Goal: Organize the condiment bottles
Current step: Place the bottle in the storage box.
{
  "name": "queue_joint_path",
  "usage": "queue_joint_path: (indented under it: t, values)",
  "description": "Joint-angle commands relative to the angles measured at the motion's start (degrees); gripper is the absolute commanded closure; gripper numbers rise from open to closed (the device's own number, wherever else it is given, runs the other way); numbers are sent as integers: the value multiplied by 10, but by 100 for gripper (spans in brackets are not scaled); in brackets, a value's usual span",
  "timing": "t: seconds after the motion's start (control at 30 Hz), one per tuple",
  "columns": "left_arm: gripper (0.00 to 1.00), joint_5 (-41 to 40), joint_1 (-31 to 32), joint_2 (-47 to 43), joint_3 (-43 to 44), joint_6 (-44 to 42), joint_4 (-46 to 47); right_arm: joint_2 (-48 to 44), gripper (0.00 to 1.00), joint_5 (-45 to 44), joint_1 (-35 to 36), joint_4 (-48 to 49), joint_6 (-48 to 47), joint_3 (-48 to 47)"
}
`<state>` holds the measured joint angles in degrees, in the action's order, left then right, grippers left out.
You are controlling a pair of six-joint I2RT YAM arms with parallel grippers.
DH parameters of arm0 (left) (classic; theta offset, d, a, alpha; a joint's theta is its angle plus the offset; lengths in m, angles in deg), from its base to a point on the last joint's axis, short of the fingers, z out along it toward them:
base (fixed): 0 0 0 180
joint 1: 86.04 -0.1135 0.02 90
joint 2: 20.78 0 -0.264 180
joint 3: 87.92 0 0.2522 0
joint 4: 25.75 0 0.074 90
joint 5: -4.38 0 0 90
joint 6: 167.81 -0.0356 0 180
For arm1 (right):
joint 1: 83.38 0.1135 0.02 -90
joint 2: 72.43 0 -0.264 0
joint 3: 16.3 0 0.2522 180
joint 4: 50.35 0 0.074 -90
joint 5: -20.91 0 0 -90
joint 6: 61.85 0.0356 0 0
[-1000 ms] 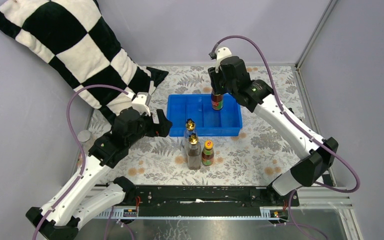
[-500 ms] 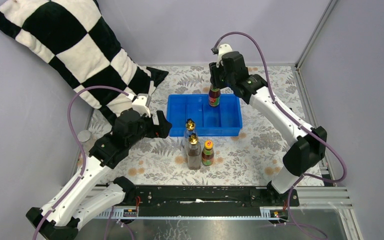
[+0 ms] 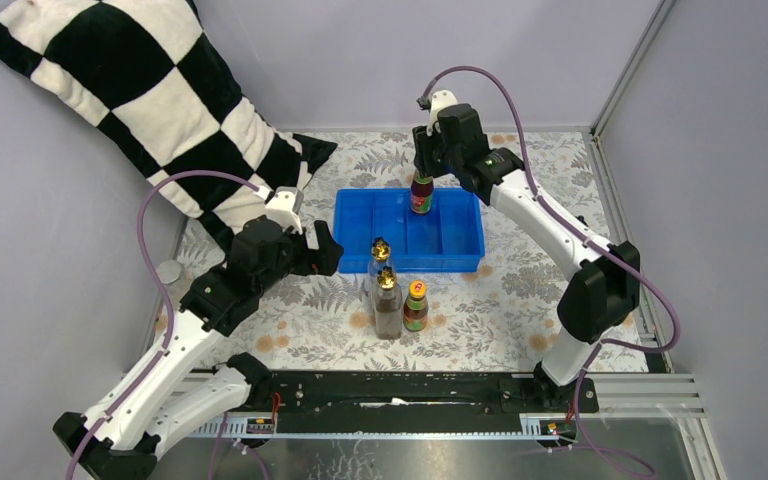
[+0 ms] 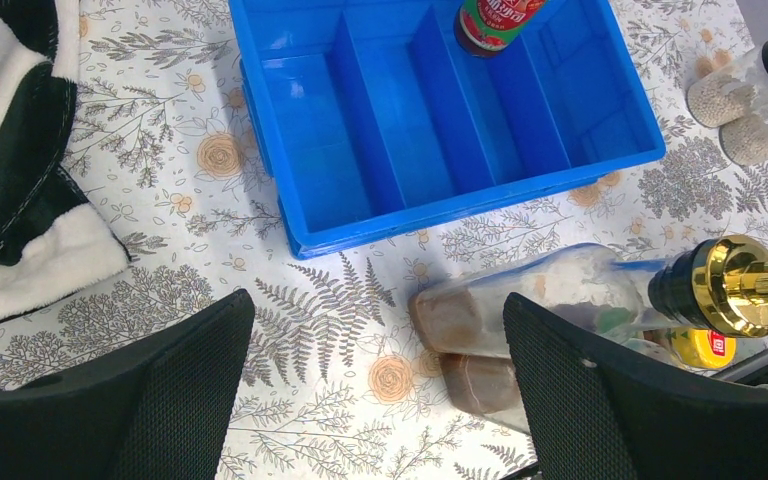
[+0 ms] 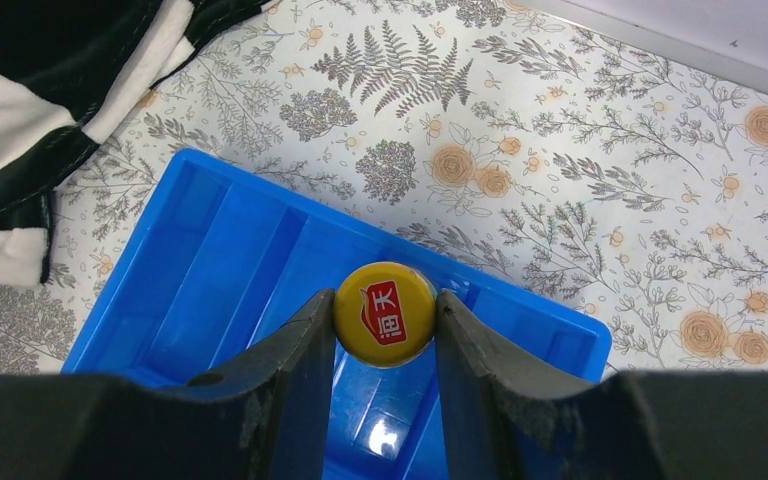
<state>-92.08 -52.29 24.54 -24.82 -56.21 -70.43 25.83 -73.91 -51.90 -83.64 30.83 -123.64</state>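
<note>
Left tool (image 3: 326, 252): two broad black fingers (image 4: 160, 400) with a fine mesh texture, spread wide with nothing between them, hanging over the tabletop (image 3: 520, 300) left of the standing bottles
Tabletop: covered in a pale cloth printed with grey ferns and tan roses
Nearer gold-spouted bottle (image 3: 387, 308): clear and square-shouldered with a shiny metal pourer and brown contents, upright
Farther gold-spouted bottle (image 3: 379, 262): the same make, just behind the first and near the tray's front wall, making two
Standing dark bottle (image 3: 416, 308): small and round with an orange cap and a green and red label, just right of the nearer gold-spouted bottle
Tray (image 3: 465, 262): glossy blue plastic, rectangular, four long compartments
Held dark bottle (image 3: 421, 197): twin of the standing one, making two; it is upright at the far end of the tray's third compartment from the left, and whether its base touches the floor cannot be told
Right tool (image 5: 385, 315): dark fingers clamped on either side of the held dark bottle's round yellow-orange cap
Shakers (image 4: 735, 92): two, clear with black caps and pale grains inside, side by side on the tabletop right of the tray
Pillow (image 3: 130, 90): one, soft, black and white checks, far left
</note>
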Motion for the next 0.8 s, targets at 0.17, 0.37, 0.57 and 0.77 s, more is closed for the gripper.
queue_joint_path:
  t: [0.17,0.37,0.57,0.77]
  values:
    - [2,1,4,5,-5,-14,3,-4,81,3,-10,94,2,-20]
    - [1,3,4,5,-7,-14,4,0,81,4,-14,108,4,2]
    - [1,6,4,4,-7,-17,4,2,81,7,-16,121,8,24]
    - [1,9,4,1,-9,-17,4,7,81,5,-17,130,10,40]
